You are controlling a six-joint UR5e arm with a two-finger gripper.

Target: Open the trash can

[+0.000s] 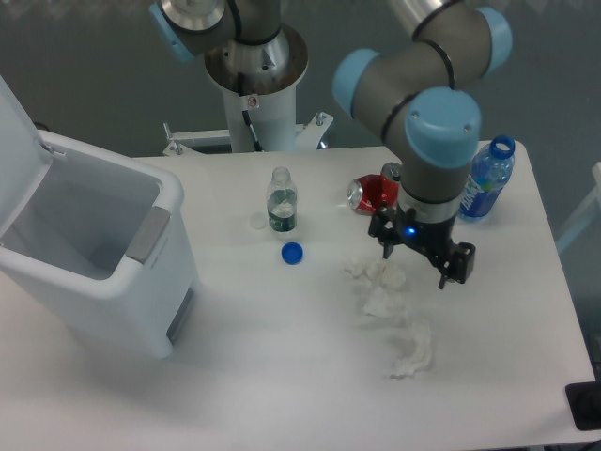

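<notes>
One bin [94,254] stands at the left of the white surface [282,376], its lid [14,155] swung up and its inside bare to view, a grey tab [148,235] on its front rim. The claw [419,261] hangs well to the right with fingers spread wide and nothing between them, high above crumpled tissues [390,310]. Nearby lie a crushed red can [376,193], a blue bottle [485,178], a small clear bottle [281,201] and a blue cap [292,252].

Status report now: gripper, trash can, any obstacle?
Gripper open, empty, above crumpled tissues. Trash can lid up, already open. Nothing blocking it.
</notes>
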